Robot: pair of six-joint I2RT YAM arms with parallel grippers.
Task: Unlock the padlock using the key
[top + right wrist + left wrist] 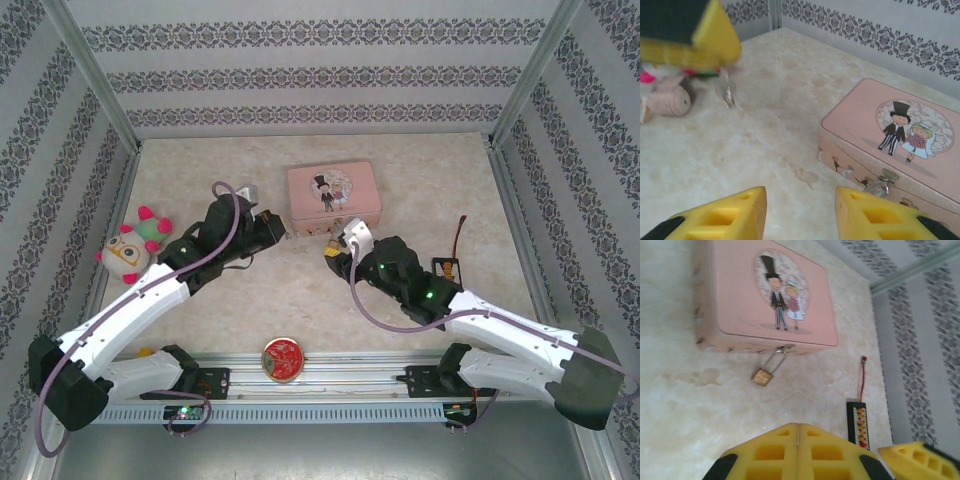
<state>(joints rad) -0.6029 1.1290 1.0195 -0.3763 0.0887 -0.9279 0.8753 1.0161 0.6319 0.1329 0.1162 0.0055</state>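
Your left pincer (798, 435) is hovering over the pale marbled tabletop (685, 405), its yellow fingers pressed flat together and pointing towards the padlock (762, 376). The small brass padlock is hanging at the front of the pink tin box (765, 295). Its silvery shackle (776, 361) is running up to the hasp on the box's front wall.

In the right wrist view, a small silvery key (727, 92), blurred, is hanging from under that closed left pincer. It is sitting above the tabletop and well apart from the box.

Your right pincer (799, 202) is standing spread with nothing between its fingers. It is facing the box's front wall close to the hasp (885, 176), where a loop of silvery metal is showing.

From above, the two pincers are nearing each other along the near side of the box. The left one (278, 228) is sitting off the box's near left corner, and the right one (335, 248) is sitting just below its near edge.

A plush toy (130, 248) with pink and green spikes is lying just behind the left arm. A round red-gold tin (283, 360) is resting at the near edge between the two arm bases. A black strip (446, 268) with a red wire is lying just behind the right arm.
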